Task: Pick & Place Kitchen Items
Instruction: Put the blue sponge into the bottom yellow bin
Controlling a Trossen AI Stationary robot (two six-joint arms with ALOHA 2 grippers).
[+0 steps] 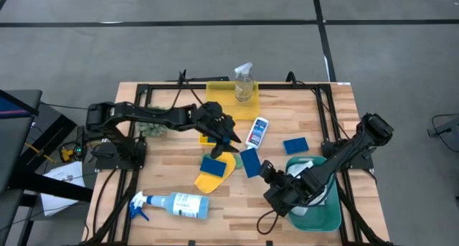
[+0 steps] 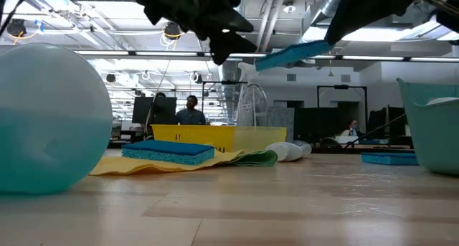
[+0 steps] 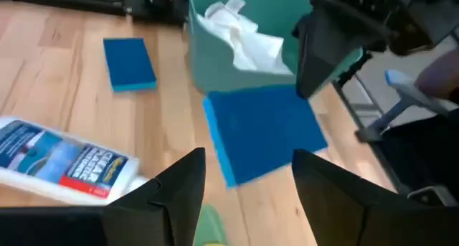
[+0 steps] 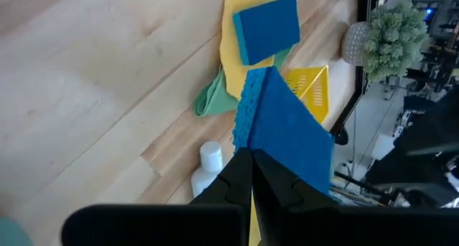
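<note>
My right gripper (image 1: 261,168) is shut on a blue sponge (image 1: 249,162), held above the table's middle; the sponge also shows in the low view (image 2: 294,54). My left gripper (image 1: 231,140) hangs open and empty just left of it, above a yellow cloth (image 1: 222,176). A second blue sponge (image 1: 212,166) lies flat on that cloth, with a green cloth (image 4: 211,99) beside it. A third sponge (image 1: 295,145) lies flat near the teal bin (image 1: 331,216), which holds a white cloth (image 3: 240,34). A small white bottle (image 1: 257,132) lies on its side. My right gripper pinches the blue sponge between its two fingers (image 4: 240,176) at one end (image 4: 267,149). The fingers come slanting from the table's near right side. The sponge sticks out beyond the fingers, lifted clear of the table and slightly tilted.
A blue-white spray bottle (image 1: 176,204) lies on its side at the near left. A clear spray bottle (image 1: 244,82) stands on a yellow tray (image 1: 219,95) at the far edge. A small green plant (image 1: 153,128) stands at the left. A second yellow tray (image 4: 308,88) lies under my left arm.
</note>
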